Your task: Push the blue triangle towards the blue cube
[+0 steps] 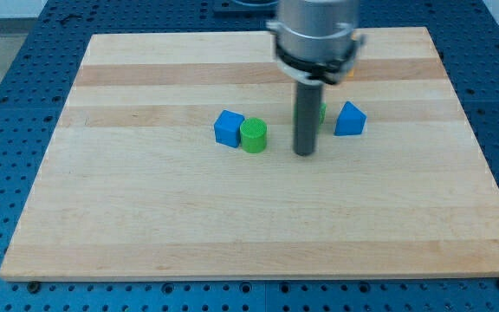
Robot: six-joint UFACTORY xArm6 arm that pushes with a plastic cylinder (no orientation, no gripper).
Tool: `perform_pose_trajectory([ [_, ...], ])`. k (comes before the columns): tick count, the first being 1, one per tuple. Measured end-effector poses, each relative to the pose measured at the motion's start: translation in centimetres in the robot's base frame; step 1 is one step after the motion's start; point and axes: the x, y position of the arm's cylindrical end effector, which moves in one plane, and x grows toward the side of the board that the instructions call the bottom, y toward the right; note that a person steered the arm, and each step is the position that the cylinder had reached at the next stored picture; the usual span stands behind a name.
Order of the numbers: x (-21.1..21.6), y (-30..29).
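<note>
The blue triangle (349,120) sits on the wooden board (249,217), right of centre. The blue cube (228,127) sits left of centre, touching a green cylinder (253,136) on its right side. My tip (304,153) rests on the board between the green cylinder and the blue triangle, about 50 px left of and a little below the triangle. It touches neither block.
A green block (320,113) is mostly hidden behind the rod, just left of the blue triangle. A sliver of an orange block (350,73) shows at the arm's right side. Blue perforated table (24,95) surrounds the board.
</note>
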Motion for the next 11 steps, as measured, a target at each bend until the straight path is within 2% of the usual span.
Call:
perform_pose_trajectory([
  [1,1.4,8.8],
  [2,-2.8,13.3],
  [4,-9.9,8.9],
  [5,-8.8,5.3],
  [7,-3.3,2.0],
  [10,5.3,2.0],
  [11,6.7,0.0],
])
